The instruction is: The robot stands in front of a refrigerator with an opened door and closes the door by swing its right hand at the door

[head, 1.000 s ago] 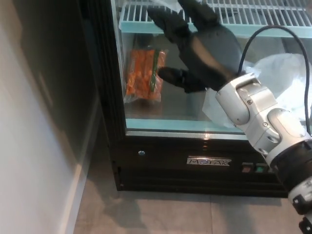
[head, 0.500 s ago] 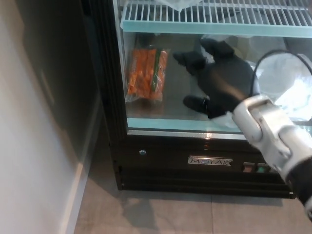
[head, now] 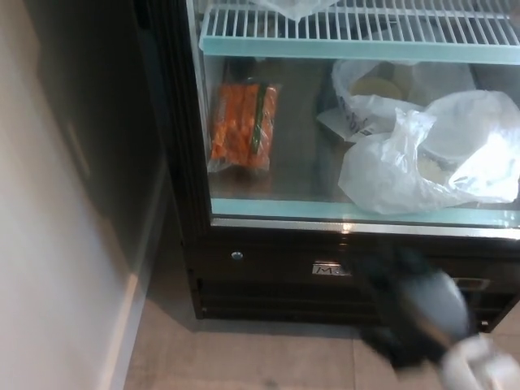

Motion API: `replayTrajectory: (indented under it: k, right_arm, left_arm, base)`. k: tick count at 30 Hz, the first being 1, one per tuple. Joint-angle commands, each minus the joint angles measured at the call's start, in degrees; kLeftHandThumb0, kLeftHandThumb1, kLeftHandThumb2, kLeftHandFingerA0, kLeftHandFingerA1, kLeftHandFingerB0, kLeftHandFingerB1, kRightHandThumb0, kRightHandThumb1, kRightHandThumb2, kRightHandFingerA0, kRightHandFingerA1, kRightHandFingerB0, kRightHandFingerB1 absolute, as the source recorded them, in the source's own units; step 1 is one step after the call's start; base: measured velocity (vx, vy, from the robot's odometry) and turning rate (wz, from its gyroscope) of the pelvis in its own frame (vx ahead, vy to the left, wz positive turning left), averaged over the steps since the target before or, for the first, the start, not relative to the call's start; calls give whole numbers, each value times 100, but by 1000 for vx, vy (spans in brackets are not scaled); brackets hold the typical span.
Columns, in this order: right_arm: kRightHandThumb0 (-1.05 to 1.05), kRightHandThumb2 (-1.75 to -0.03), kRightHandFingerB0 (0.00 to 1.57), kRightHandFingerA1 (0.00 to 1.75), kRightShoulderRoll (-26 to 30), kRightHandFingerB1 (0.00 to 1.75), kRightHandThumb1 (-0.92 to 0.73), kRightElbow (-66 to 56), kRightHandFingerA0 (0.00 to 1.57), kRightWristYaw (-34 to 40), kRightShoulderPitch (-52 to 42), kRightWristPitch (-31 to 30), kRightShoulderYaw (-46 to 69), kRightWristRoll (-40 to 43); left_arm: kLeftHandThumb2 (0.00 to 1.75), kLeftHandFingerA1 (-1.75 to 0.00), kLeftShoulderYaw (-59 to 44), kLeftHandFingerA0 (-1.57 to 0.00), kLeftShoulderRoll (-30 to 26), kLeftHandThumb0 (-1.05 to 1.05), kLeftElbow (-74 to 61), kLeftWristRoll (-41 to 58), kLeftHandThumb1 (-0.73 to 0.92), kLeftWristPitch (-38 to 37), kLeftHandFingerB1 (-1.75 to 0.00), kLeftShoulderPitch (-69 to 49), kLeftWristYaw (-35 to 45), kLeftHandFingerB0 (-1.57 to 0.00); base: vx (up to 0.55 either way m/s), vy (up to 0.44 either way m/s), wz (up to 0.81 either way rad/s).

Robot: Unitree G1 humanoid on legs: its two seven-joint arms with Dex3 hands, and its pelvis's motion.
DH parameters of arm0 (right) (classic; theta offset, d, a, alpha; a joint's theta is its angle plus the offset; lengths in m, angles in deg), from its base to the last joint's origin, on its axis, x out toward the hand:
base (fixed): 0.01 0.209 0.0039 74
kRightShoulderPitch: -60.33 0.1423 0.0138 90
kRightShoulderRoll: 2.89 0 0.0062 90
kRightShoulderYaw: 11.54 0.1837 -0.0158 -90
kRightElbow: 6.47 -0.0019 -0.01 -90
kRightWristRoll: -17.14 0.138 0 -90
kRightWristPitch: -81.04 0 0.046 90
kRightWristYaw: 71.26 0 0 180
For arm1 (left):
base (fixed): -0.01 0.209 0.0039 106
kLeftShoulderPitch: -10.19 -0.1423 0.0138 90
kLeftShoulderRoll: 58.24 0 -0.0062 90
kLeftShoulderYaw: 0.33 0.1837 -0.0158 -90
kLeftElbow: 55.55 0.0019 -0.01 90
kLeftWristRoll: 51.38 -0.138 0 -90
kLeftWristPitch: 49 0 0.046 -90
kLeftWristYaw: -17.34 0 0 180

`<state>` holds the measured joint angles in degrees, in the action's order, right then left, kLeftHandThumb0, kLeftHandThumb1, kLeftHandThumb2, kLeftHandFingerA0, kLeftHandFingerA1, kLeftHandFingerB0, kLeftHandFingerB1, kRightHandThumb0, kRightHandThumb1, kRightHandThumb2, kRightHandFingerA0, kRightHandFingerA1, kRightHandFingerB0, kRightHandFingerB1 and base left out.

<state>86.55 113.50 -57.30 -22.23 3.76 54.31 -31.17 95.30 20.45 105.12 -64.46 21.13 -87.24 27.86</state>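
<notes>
Along the left edge runs a pale wall [head: 49,244], and next to it the dark side and black front post of the fridge [head: 175,162]. My left hand is not in view.

Behind the post, a bag of carrots [head: 244,126] stands on the cabinet floor under a white wire shelf [head: 349,28]. To its right lie crumpled white plastic bags [head: 431,162], close to the front sill. Below the sill, a small badge [head: 329,269] sits on the black base panel.

Low at the right, my right hand [head: 422,321] is a dark smear in front of that base panel, above the tiled floor [head: 244,361]. It is too blurred for me to say whether it is released or clenched, but I see nothing in it.

My worries from here: if the door has not latched, it could bounce back open, because a swing gives a push and no hold. The bags so near the sill could also catch in the seal. With the hand this low, another swing might strike the base panel.

As for the door, I cannot pick out a separate open leaf anywhere. A faint glint near the sill hints at glass across the front, so I judge it may be shut, though I cannot confirm that.
</notes>
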Motion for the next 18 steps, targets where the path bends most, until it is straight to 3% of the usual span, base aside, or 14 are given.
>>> replayTrajectory:
  k: [1,3,4,6,7,8,9,11,12,18]
  right_arm:
    - [-34,-109,0,49,-107,46,-56,2090,0,127,-692,-785,384,637]
    - [-34,-109,0,49,-152,46,-55,2507,0,37,-628,-994,447,685]
    - [-64,-65,25,29,-140,29,-81,2720,18,49,-607,-1052,473,699]
    - [-64,-65,24,29,-100,29,-83,3225,19,118,-547,-1118,531,731]
    - [-66,-66,22,29,-93,28,-85,3462,19,79,-492,-1194,594,778]
    - [-66,-66,22,29,-94,28,-85,3646,19,14,-437,-1280,658,832]
    - [-64,-66,18,30,-84,27,-85,3756,18,-104,-401,-1400,658,832]
    - [-64,-66,18,30,-81,27,-85,3905,18,-216,-343,-1513,645,821]
    - [-64,-65,19,31,-76,28,-83,4084,20,-313,-266,-1659,668,843]
    - [-62,-63,21,33,-74,28,-80,4528,27,-467,-133,-1848,627,908]
  left_arm:
    - [64,-36,85,-43,-97,-52,75,-126,78,-151,-33,-33,-100,-34]
    - [63,-35,86,-43,-68,-52,100,-111,77,-110,-32,-21,-117,-34]
    - [97,-53,101,-37,-51,-48,103,-120,63,-98,-45,3,-115,-20]
    - [97,-53,136,-37,-3,-49,92,-138,63,-86,-45,60,-129,-21]
    - [65,-35,139,-42,19,-53,50,-125,78,-80,-32,78,-123,-33]
    - [65,-35,137,-42,35,-53,5,-107,78,-73,-32,89,-106,-33]
    - [97,-54,125,-39,39,-49,-12,-89,63,-87,-46,81,-97,-23]
    - [97,-54,112,-39,40,-49,-22,-68,63,-105,-46,69,-89,-23]
    - [64,-36,135,-43,61,-51,-11,-99,77,-54,-32,109,-157,-33]
    - [64,-35,129,-42,99,-52,69,-66,76,-25,-33,109,-179,-33]
  base:
    - [0,0,0]
    - [0,0,0]
    - [0,0,0]
    - [0,0,0]
    - [0,0,0]
    - [0,0,0]
    - [0,0,0]
    - [0,0,0]
    - [0,0,0]
    - [0,0,0]
